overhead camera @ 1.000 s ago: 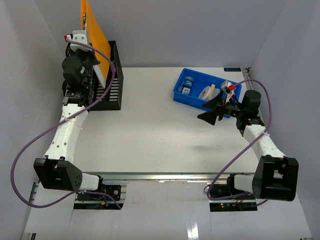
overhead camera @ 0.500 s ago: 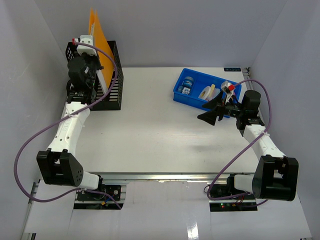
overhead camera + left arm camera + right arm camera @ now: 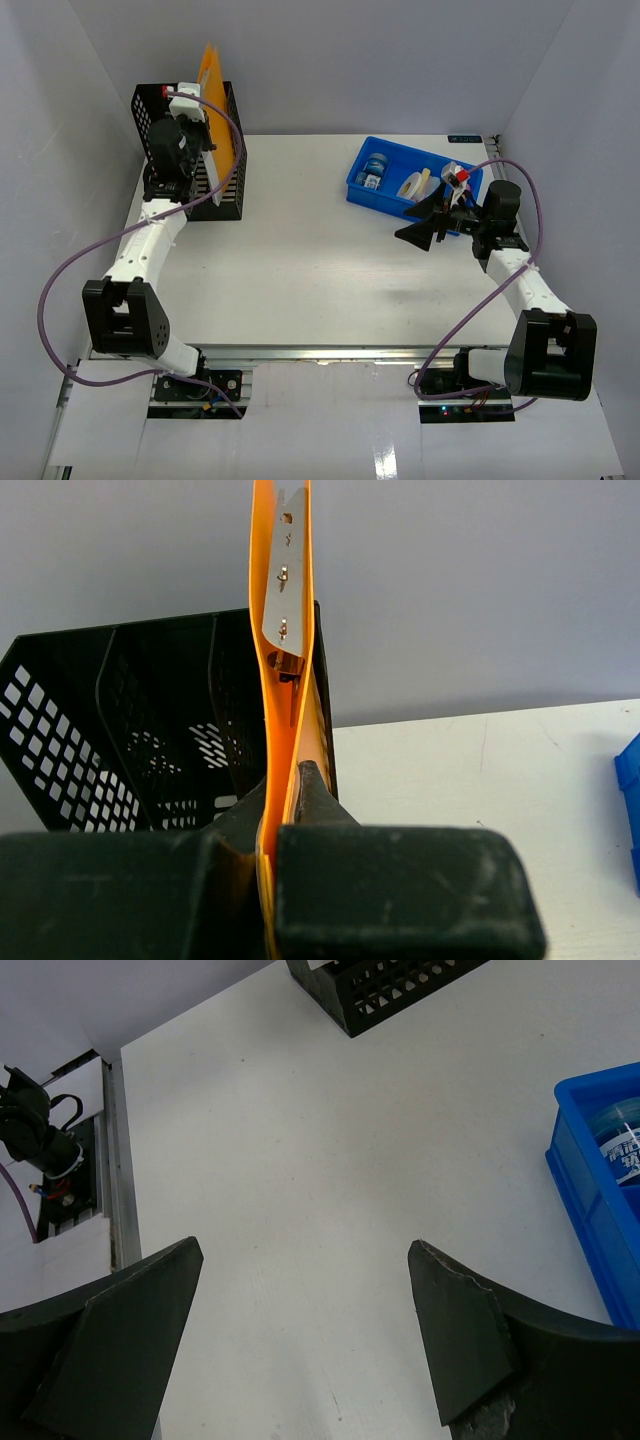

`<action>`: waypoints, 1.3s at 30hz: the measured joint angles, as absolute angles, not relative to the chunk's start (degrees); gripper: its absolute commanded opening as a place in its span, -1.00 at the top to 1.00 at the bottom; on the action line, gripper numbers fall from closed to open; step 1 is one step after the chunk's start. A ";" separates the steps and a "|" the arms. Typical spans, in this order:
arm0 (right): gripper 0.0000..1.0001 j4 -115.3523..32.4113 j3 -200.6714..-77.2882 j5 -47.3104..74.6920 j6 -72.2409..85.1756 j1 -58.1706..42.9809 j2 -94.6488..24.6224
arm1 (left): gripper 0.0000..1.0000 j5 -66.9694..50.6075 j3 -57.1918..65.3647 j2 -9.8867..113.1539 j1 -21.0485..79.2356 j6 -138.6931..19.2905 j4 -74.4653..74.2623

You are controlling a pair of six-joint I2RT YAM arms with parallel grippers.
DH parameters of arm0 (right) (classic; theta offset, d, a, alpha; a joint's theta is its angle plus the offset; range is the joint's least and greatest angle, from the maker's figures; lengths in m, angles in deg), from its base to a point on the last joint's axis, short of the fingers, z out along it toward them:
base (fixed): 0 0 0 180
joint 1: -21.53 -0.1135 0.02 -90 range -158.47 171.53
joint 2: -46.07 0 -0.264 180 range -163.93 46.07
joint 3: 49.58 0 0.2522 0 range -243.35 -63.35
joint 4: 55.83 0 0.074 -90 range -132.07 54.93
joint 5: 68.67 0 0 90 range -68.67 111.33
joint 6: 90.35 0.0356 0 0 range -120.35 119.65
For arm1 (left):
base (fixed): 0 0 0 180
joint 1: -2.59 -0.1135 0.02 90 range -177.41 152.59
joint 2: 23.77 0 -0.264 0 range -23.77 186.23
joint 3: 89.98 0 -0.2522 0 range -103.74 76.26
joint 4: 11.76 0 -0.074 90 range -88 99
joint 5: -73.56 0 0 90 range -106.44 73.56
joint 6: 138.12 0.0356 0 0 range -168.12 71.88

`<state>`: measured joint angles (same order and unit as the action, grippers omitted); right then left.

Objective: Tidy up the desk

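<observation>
My left pincer (image 3: pixel 283 810) is clenched on the orange folder (image 3: pixel 210 72), long axis vertical, at the black rack (image 3: pixel 226 190) in the far-left corner of the surface (image 3: pixel 320 285). The right pincer (image 3: pixel 305 1250) hangs released near the blue tray (image 3: pixel 388 207).

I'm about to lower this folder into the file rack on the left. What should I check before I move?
1. Grip: left fingers are shut on the thin orange plastic folder, which is held upright on edge. Ok.
2. Alignment: the folder lines up with the right-hand side of the black mesh file holder. Ok.
3. Folder's bottom edge inside a slot: hidden by the fingers and the arm. Cannot tell.
4. Right fingers: open and empty. Ok.
5. Right arm out of the way: it hovers by the blue plastic tray, across the white desk from the holder. Ok.
</observation>
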<state>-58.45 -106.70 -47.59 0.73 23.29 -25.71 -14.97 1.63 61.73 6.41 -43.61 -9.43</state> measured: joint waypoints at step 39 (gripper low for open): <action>-0.80 -56.47 -106.70 -46.29 -2.28 23.70 -26.53 | -0.76 -14.39 6.15 65.39 4.93 -45.88 -17.06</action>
